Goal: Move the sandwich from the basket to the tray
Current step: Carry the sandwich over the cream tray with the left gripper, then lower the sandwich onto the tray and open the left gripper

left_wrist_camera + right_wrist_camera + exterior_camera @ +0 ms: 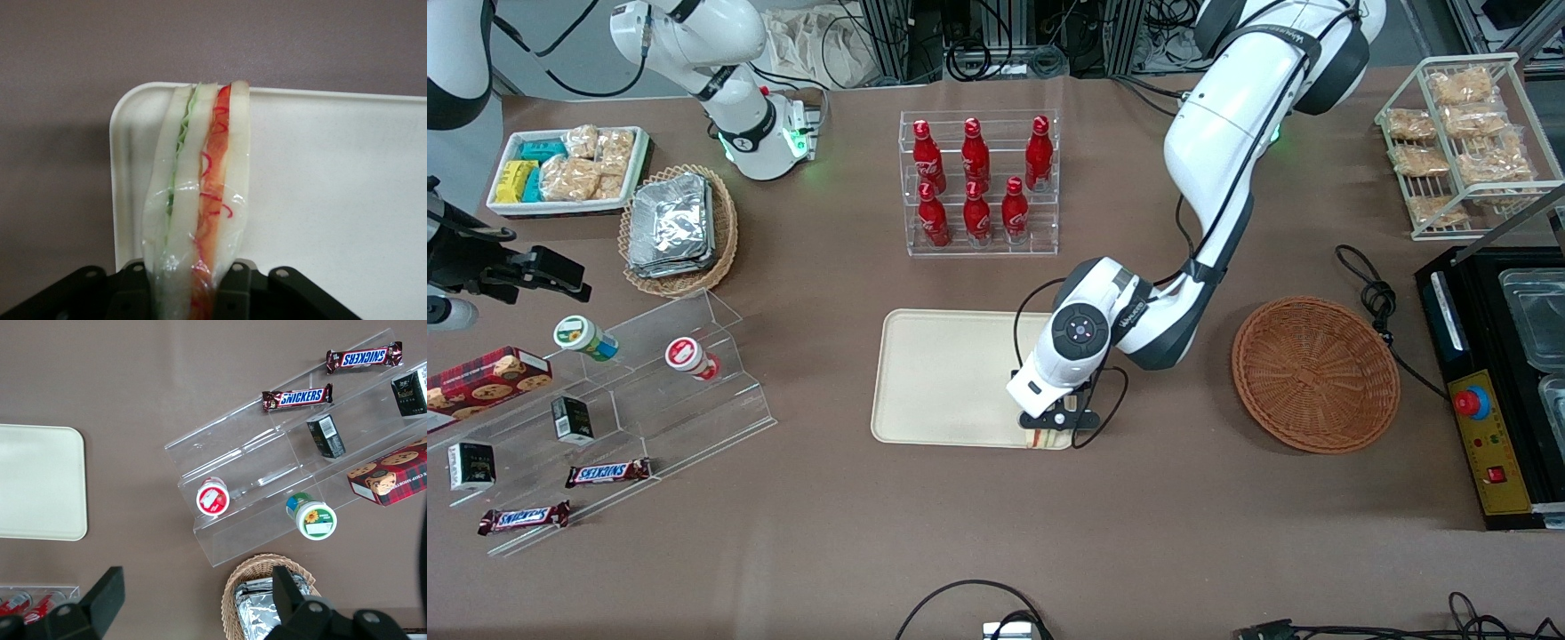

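Note:
My left gripper (1052, 425) is shut on the sandwich (200, 193), a wrapped wedge of pale bread with green and red filling. It holds the sandwich over the corner of the cream tray (943, 373) nearest the front camera and the working arm's end; in the front view only a sliver of the sandwich (1047, 440) shows under the fingers. The tray's rounded corner (123, 120) shows under the sandwich in the left wrist view. The round reddish-brown wicker basket (1314, 373) stands empty beside the tray, toward the working arm's end.
A clear rack of red bottles (978, 182) stands farther from the front camera than the tray. A clear stepped display (605, 391) with snacks and cups lies toward the parked arm's end. A black appliance (1494, 373) and a wire rack of bagged snacks (1463, 142) stand at the working arm's end.

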